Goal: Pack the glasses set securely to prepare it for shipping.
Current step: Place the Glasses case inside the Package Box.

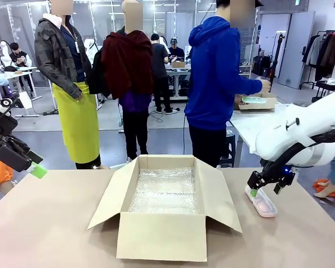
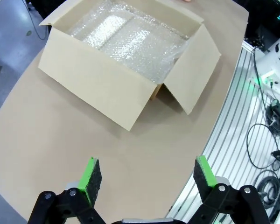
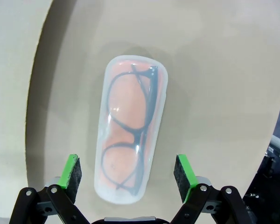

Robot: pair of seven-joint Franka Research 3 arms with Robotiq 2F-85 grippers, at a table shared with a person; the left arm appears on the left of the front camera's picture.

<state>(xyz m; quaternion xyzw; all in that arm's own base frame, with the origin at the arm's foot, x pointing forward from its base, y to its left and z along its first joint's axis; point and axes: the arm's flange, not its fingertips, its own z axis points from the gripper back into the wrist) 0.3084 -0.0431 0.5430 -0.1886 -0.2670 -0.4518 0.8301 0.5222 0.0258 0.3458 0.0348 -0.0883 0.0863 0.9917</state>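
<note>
A pale pink translucent glasses case [image 3: 130,135] [image 1: 263,205] with black eyeglasses inside lies flat on the tan table, right of the box. My right gripper [image 3: 127,170] hovers just above its near end, open, a green pad on either side and not touching it; the front view shows this gripper [image 1: 266,188] directly over the case. My left gripper [image 2: 147,172] is open with nothing between its fingers, raised over the table's left edge [image 1: 31,163]. A mint green oblong thing [image 1: 255,100] lies on a small box at a far table, by the hand of a person in a blue hoodie.
A large open cardboard box [image 1: 162,237] lined with bubble wrap [image 1: 164,190] stands mid-table with its flaps spread; it also appears in the left wrist view [image 2: 98,84]. Bare tabletop [image 1: 50,223] lies on both sides. Cables and a metal frame [image 2: 252,140] run beside the table edge.
</note>
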